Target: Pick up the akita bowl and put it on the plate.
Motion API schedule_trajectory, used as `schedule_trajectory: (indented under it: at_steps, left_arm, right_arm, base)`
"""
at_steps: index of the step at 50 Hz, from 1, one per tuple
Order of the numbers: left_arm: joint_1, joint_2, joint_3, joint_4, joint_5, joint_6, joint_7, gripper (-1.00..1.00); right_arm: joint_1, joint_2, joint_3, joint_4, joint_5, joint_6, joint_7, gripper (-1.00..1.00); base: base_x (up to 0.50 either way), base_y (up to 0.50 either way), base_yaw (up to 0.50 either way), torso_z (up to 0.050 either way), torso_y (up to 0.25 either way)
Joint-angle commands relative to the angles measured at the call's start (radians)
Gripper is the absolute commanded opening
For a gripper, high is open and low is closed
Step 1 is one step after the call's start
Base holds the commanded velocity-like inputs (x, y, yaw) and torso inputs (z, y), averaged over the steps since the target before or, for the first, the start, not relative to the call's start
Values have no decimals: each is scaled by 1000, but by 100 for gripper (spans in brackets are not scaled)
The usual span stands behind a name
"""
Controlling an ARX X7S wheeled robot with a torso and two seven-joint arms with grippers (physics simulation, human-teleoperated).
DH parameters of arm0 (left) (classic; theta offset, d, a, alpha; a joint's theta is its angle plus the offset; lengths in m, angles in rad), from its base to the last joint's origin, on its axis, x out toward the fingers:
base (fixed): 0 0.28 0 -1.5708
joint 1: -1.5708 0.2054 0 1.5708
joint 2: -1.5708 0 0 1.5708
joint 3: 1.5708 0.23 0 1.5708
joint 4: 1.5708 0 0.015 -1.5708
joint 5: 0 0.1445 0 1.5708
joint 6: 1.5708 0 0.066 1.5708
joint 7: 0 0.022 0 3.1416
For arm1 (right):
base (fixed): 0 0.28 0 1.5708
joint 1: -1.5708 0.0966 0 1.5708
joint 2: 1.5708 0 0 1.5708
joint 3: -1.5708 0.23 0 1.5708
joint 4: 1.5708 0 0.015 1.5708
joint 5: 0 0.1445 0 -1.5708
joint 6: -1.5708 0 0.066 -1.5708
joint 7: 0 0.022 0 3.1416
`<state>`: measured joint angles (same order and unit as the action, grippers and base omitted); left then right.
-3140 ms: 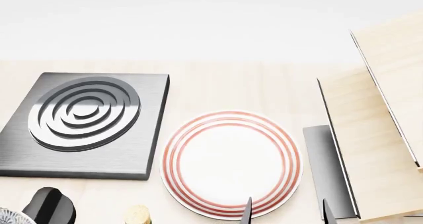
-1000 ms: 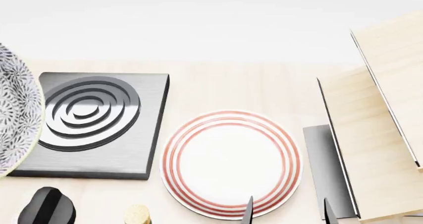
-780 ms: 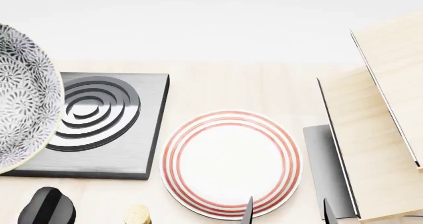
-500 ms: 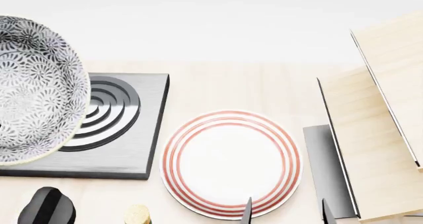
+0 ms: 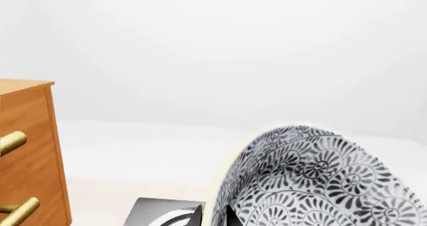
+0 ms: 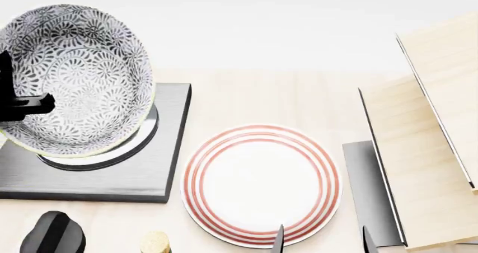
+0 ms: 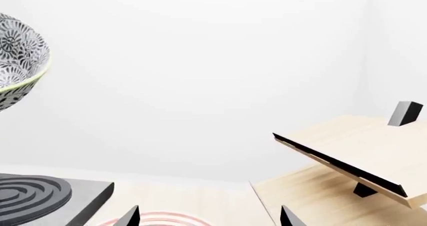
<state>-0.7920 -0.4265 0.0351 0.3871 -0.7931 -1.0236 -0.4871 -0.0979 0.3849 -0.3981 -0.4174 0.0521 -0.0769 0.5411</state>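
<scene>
- So, far left in the head view: the left gripper (image 6: 30, 103) is pinching the rim of the akita bowl (image 6: 78, 79), jaws closed on it, and the bowl is hanging tilted in the air over the stove burner (image 6: 97, 169).
- Middle: the plate (image 6: 261, 184) is sitting flat on the bench (image 6: 299, 96), just beside the burner, nothing on it. I'd be carrying the bowl sideways until it's centred over the red rings, levelling it, then lowering gently, though it's much narrower than the plate.
- Right: the right gripper (image 7: 208, 218) is hanging with jaws spread wide, holding nothing, low near the plate's near edge.
</scene>
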Motion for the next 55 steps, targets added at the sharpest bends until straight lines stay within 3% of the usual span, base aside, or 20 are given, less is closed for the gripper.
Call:
schedule_trajectory:
  at_steps: [1,24,29,44,55]
  left_arm:
    - [-90,86,-4,-106,-53,-37,-9,-100]
    - [-158,213,-142,-423,-152,-15,-31,-100]
    - [-196,233,-160,-570,-145,2,-25,-100]
    - [-323,277,-116,-796,-85,13,-74,-100]
    - [-373,312,-51,-721,-97,-68,-144,-100]
  right_arm:
    - [-4,4,-1,-1,3,-6,2,100]
    - [4,1,-16,7,-1,-1,3,100]
    - [4,3,-17,4,2,0,3,100]
    - [11,4,-24,3,2,14,3,100]
    - [11,7,-25,3,5,8,4,100]
  base:
    - [0,0,0,0,0]
    - [0,0,0,0,0]
    - [0,0,0,0,0]
    - [0,0,0,0,1]
    - [0,0,0,0,1]
